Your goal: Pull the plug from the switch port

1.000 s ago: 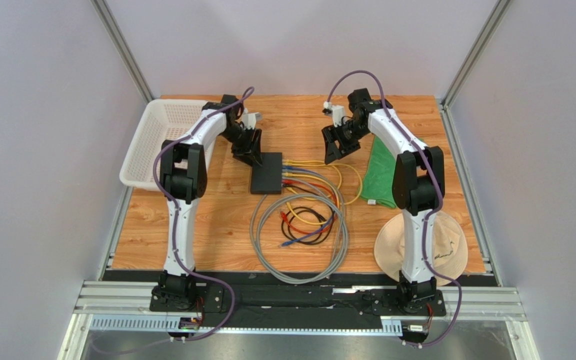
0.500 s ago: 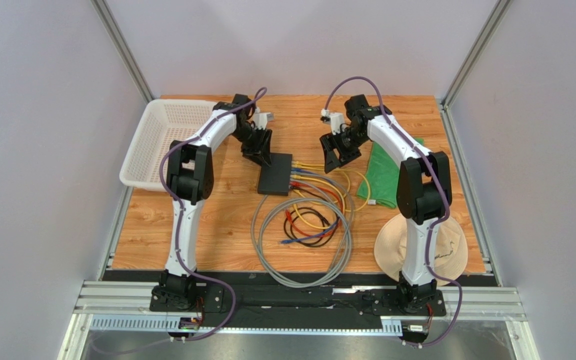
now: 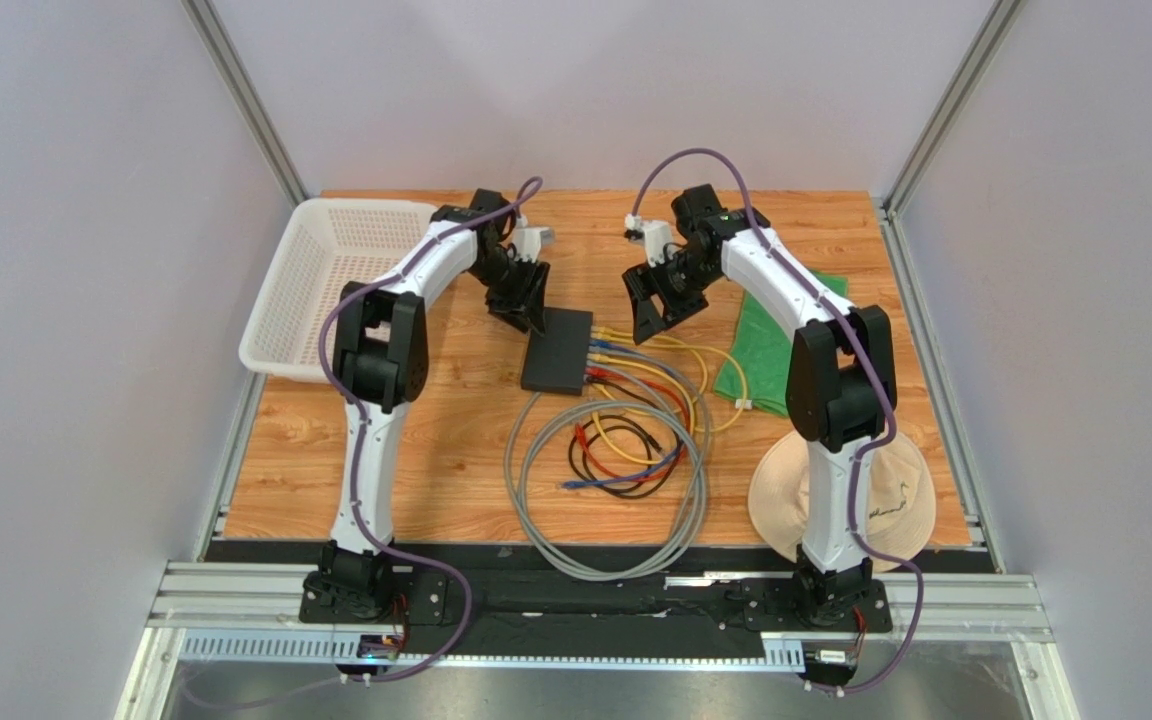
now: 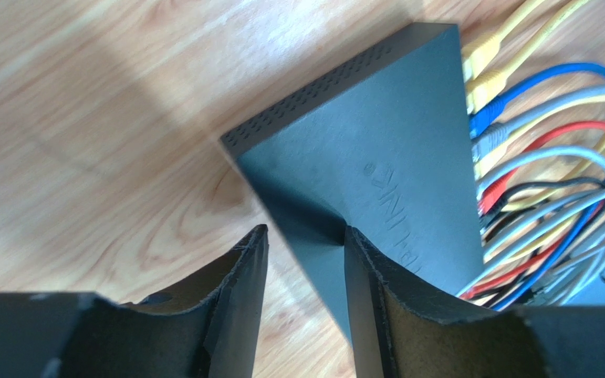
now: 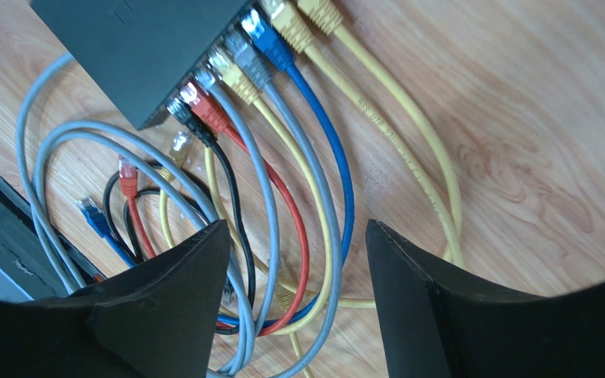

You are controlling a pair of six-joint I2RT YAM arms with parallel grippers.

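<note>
Switch (image 3: 558,351) lies lengthwise front-to-back, ports (image 5: 203,75) facing right; left gripper (image 4: 306,236) at its corner, grip unclear; right gripper (image 5: 296,228) spread apart.

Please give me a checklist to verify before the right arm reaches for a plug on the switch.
1. Switch held by left jaws: cannot tell; they straddle one corner.
2. Right jaws open: ok.
3. Right jaws at a plug: not ok; they hover over the cables, short of the ports.
4. Plugs seated in a row along the port edge: ok.
</note>
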